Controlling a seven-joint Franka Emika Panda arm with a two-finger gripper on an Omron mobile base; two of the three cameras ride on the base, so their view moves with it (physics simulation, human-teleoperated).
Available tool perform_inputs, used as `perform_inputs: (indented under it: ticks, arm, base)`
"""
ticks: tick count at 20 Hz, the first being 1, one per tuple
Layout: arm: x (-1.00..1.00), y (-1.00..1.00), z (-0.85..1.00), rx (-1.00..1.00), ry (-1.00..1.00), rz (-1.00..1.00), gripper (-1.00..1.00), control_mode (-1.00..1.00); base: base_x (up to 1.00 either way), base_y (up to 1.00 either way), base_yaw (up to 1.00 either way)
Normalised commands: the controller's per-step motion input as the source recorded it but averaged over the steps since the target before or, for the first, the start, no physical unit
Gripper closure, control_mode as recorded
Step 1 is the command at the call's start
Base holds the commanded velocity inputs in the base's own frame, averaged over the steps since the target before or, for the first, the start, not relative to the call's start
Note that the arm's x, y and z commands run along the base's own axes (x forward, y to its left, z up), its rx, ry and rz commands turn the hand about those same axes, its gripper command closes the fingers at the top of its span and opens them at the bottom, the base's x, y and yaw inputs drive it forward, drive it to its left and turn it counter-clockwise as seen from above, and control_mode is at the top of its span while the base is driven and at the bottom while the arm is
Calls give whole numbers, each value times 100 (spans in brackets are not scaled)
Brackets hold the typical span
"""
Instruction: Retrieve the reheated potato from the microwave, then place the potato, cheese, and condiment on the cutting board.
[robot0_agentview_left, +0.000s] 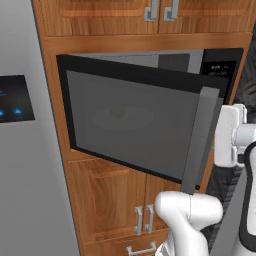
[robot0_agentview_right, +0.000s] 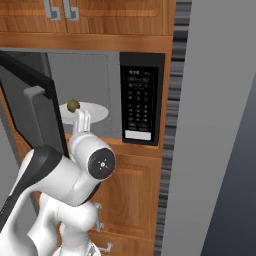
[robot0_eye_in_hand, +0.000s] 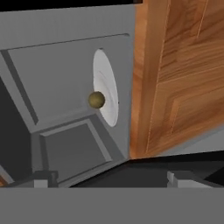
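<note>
On the left the microwave (robot0_agentview_left: 135, 125) door hangs swung out, and we have our gripper (robot0_agentview_right: 82, 118) just at the cavity mouth, jaws spread wide and holding nothing. The potato (robot0_agentview_right: 73, 105) sits on the white turntable plate (robot0_agentview_right: 95, 112) straight ahead, further in and slightly left of our fingers, so we judge the reach runs forward into the cavity

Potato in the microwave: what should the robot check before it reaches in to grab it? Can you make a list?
1. Microwave door swung open: ok.
2. Potato in sight, sitting on the white plate: ok.
3. Tool open and empty: ok.
4. Tool at the opening, short of the potato: ok.
5. Free path between the door handle and the arm: cannot tell.
</note>
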Motion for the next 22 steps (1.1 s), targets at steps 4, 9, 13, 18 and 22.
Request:
perform_inputs:
  ticks: [4,9,13,18,22]
  arm:
    - [4,13,0,2,0,0,-100,-100]
    - [-4,5,5,7,0,6,-100,-100]
    - [-24,6,1,7,0,11,-100,-100]
    - [-34,16,0,3,0,15,-100,-100]
    - [-24,39,0,0,0,10,-100,-100]
  base:
    - [0,0,0]
    - [0,0,0]
    - [0,0,0]
    - [0,0,0]
    - [0,0,0]
